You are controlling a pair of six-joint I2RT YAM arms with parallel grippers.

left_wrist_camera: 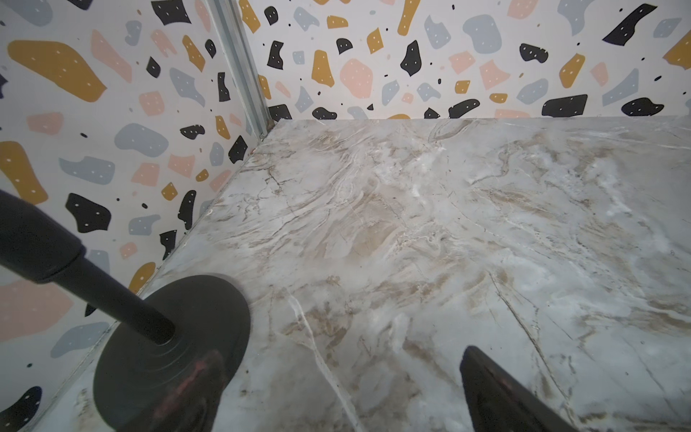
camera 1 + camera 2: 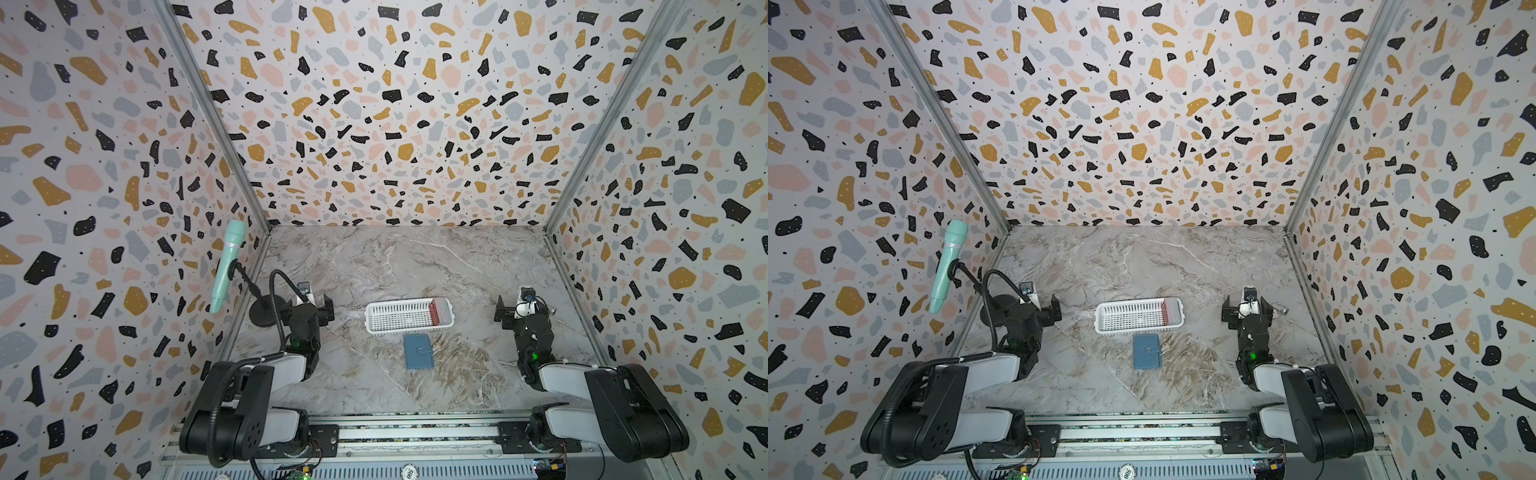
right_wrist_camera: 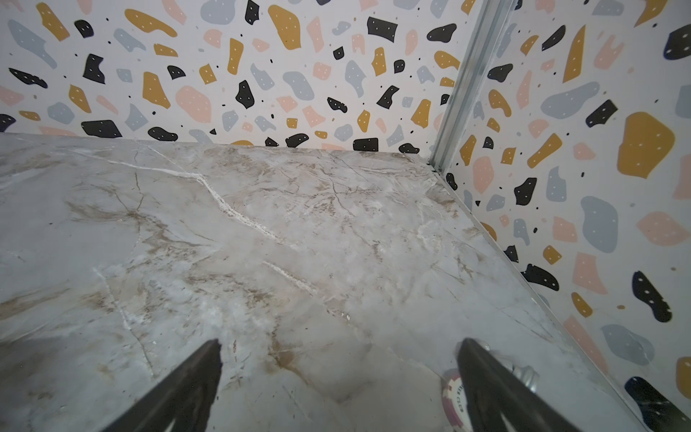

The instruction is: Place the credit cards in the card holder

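The credit cards (image 2: 436,311) (image 2: 1169,309) are red and stand stacked at the right end of a white perforated basket (image 2: 409,330) (image 2: 1138,330) in both top views. Just in front of the basket lies the card holder (image 2: 419,351) (image 2: 1146,351), a blue-grey wallet, shut, with its snap tab on the right. My left gripper (image 2: 309,305) (image 1: 342,355) hovers open left of the basket, over bare marble. Off to the basket's right, my right gripper (image 2: 524,305) (image 3: 339,342) is open too, holding nothing. Neither wrist view shows the cards or the wallet.
A mint-green microphone (image 2: 226,266) leans on a black stand whose round base (image 1: 172,348) sits close beside my left gripper. A poker chip (image 3: 454,400) and a small metal piece (image 3: 527,374) lie by the right gripper's outer finger. Patterned walls enclose three sides.
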